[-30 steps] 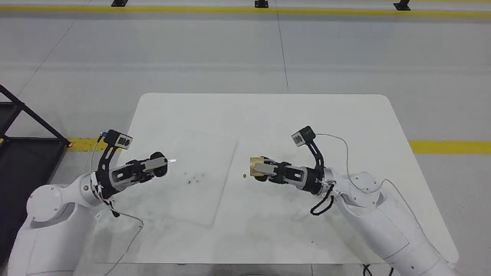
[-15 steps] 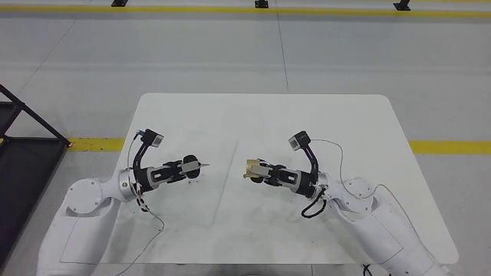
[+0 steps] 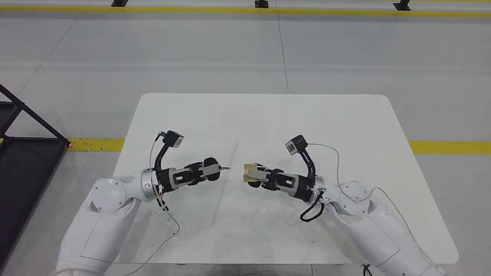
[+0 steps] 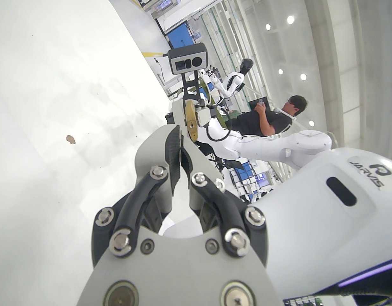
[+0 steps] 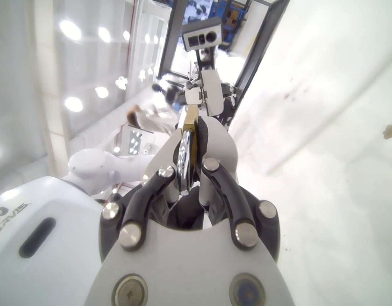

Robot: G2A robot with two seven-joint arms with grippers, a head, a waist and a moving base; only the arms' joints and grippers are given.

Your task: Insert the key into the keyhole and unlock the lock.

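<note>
- left gripper pinched on the key, arm stretched toward the right one
- right gripper clamped on the lock, facing it, tips near but apart

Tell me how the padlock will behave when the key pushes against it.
The padlock looks solid brass: probably rigid, heavy for its size. Its body sticks out past the right gripper, so a push from the key may pivot it. Smooth metal might slip.

From here the key is just a tiny sliver, its head buried between the pads of the left gripper, and the right gripper covers most of the lock.
</note>
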